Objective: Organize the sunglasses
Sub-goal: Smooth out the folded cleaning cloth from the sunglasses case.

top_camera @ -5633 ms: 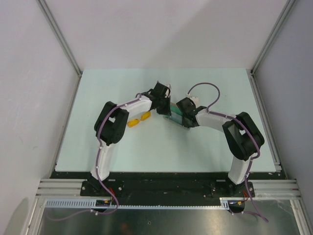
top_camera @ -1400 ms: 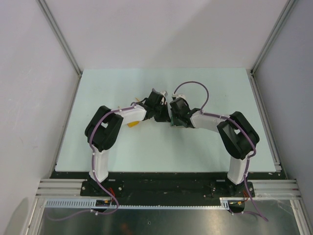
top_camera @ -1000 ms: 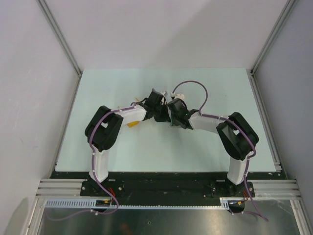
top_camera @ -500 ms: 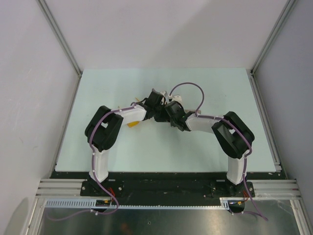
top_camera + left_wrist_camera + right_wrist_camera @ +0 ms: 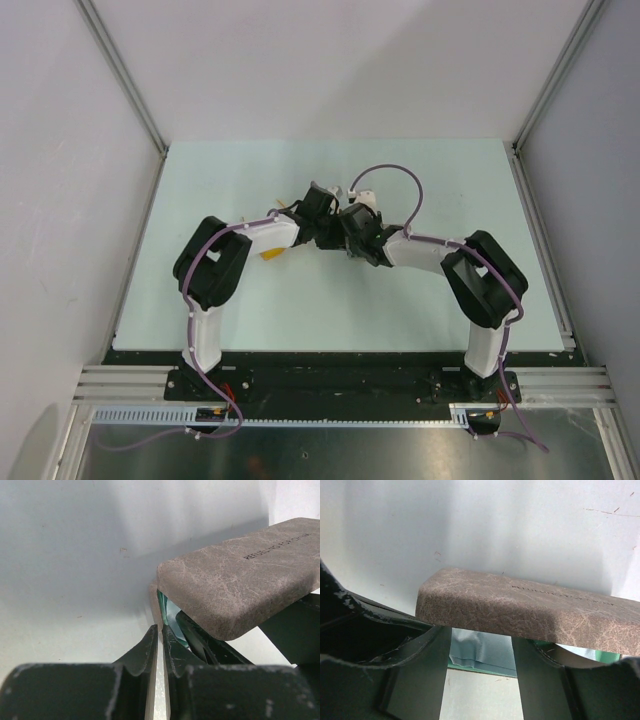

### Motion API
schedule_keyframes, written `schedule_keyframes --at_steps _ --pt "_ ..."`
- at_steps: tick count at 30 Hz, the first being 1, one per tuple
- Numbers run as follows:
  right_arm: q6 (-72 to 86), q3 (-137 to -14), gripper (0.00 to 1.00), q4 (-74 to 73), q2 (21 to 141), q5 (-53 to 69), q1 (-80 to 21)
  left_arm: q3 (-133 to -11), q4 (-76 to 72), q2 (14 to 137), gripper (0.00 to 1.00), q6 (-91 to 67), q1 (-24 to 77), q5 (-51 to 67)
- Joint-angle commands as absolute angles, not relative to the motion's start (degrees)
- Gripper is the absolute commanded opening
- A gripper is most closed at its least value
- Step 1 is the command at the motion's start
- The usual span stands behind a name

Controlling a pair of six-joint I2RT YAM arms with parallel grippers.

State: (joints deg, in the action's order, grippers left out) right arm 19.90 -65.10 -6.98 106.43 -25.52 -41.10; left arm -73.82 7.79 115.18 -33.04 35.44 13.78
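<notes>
Between the left gripper's (image 5: pixel 160 630) fingers only a thin slit shows. The rim of the case's (image 5: pixel 240 575) lower half runs down into it, so they look clenched on that edge. The right gripper (image 5: pixel 481 641) has its fingers (image 5: pixel 427 665) spread wide, with the tips tucked under the raised grey-brown lid and the teal lining (image 5: pixel 480 656) showing between them.

The case sits at the middle of the pale green table (image 5: pixel 420 300), mostly hidden from above by the two wrists. The sunglasses (image 5: pixel 270 254) lie flat on the table just left of it, with only an orange bit showing from under the left arm (image 5: pixel 215 265).

Both grippers are well away from every table edge. White walls (image 5: pixel 350 70) with metal framing stand at the left, right and far sides.

Each arm rises from its base with its elbel pushed outward and its forearm slanting in, so the wrists almost touch. A purple cable (image 5: pixel 395 178) loops above the right arm (image 5: pixel 480 280).
</notes>
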Motion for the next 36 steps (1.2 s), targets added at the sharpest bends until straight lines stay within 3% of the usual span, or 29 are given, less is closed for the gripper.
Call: schedule_keyframes --at_steps 1,9,19,27,36 --pt "21.7 -66.0 0.56 -7.6 104.8 -28.6 -40.8 -72.8 9.7 113.0 0.12 -33.0 36.4 14.8" --pt "24.6 -63.5 0.56 -8.4 104.2 -31.8 -39.9 -72.7 9.7 113.3 0.12 -33.0 36.5 14.9" --pt "24.1 -59.7 0.63 -2.4 104.3 -34.4 -40.0 -72.9 9.6 113.4 0.12 -33.0 36.4 14.8" --pt "24.1 -57.8 0.75 2.0 103.6 -35.9 -40.4 -72.7 9.7 113.2 0.12 -33.0 36.4 15.0" --pt "24.0 -56.3 0.78 5.6 104.4 -37.6 -40.5 -72.7 9.7 113.4 0.12 -33.0 36.4 15.0"
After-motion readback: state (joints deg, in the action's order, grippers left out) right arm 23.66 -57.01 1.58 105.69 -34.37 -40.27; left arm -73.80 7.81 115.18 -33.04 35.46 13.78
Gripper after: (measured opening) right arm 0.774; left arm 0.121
